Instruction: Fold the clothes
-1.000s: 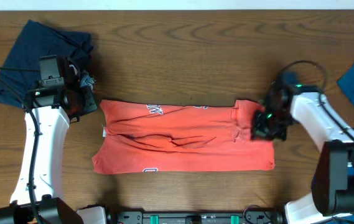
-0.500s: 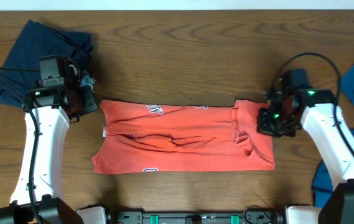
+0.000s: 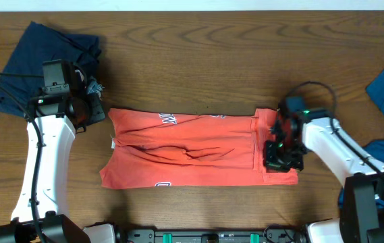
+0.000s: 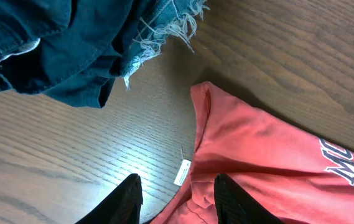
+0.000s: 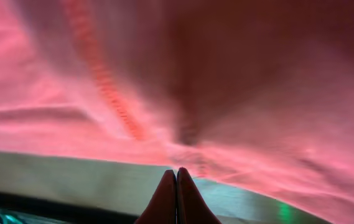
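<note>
right gripper [image 3: 281, 152]: jaws closed tight, nothing visibly held, atop coral T-shirt [image 3: 192, 155] right end | left gripper [image 4: 180, 194]: half-spread, empty, near label [image 4: 183, 172] | tip: pinch both layers, lift evenly

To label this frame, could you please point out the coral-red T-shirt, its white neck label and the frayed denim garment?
coral-red T-shirt [image 3: 192, 158]: overhead view, mid-body.
white neck label [image 4: 182, 172]: left wrist view, its centre.
frayed denim garment [image 4: 71, 50]: left wrist view, main cloth.
</note>
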### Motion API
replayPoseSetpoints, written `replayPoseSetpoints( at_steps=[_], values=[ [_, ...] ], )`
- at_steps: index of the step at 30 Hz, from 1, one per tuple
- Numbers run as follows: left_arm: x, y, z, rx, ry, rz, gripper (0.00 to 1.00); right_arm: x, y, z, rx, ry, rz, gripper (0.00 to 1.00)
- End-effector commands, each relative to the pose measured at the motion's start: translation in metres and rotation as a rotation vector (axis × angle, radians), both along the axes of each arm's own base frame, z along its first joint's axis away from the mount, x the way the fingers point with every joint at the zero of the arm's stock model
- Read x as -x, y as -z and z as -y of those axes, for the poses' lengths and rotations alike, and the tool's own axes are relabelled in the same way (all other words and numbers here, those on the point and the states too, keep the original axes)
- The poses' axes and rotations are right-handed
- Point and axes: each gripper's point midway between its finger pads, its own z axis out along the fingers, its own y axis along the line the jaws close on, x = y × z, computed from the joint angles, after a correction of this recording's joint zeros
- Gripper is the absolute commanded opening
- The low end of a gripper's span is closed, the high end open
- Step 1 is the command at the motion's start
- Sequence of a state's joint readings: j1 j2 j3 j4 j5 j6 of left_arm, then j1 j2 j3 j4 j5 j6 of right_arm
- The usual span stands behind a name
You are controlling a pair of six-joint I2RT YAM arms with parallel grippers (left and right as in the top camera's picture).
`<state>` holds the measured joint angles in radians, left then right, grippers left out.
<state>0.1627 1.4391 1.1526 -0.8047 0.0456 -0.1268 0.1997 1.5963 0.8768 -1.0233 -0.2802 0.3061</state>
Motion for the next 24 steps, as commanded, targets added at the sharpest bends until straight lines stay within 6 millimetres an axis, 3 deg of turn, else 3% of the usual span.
replayPoseSetpoints(
  at_steps=[1,3,4,5,9,13,16,24],
  values=[
    [-0.002,-0.007,-0.002,-0.007,0.004,0.018,0.39,-0.023,-0.014,-0.006,-0.056,-0.058,0.104,0.02],
    [-0.002,-0.007,-0.002,-0.003,0.0,0.018,0.44,-0.042,-0.03,-0.008,-0.109,-0.075,0.186,0.11],
    [-0.002,-0.006,0.001,0.013,-0.004,0.02,0.47,-0.053,-0.039,-0.006,-0.131,-0.08,0.228,0.26],
    [-0.003,-0.007,0.005,0.036,0.006,0.024,0.5,-0.063,-0.047,-0.002,-0.145,-0.08,0.267,0.34],
    [-0.006,-0.009,0.029,0.165,0.063,0.045,0.57,-0.095,-0.063,0.031,-0.135,0.018,0.363,0.64],
    [-0.002,-0.008,0.047,0.245,0.101,0.036,0.58,-0.106,-0.065,0.061,-0.163,0.123,0.397,0.64],
    [0.004,0.001,0.054,0.25,0.116,0.005,0.58,-0.106,-0.055,0.079,-0.154,0.153,0.393,0.65],
    [0.023,0.036,0.06,0.27,0.115,-0.103,0.58,-0.096,-0.013,0.092,-0.188,0.193,0.285,0.64]
  ],
)
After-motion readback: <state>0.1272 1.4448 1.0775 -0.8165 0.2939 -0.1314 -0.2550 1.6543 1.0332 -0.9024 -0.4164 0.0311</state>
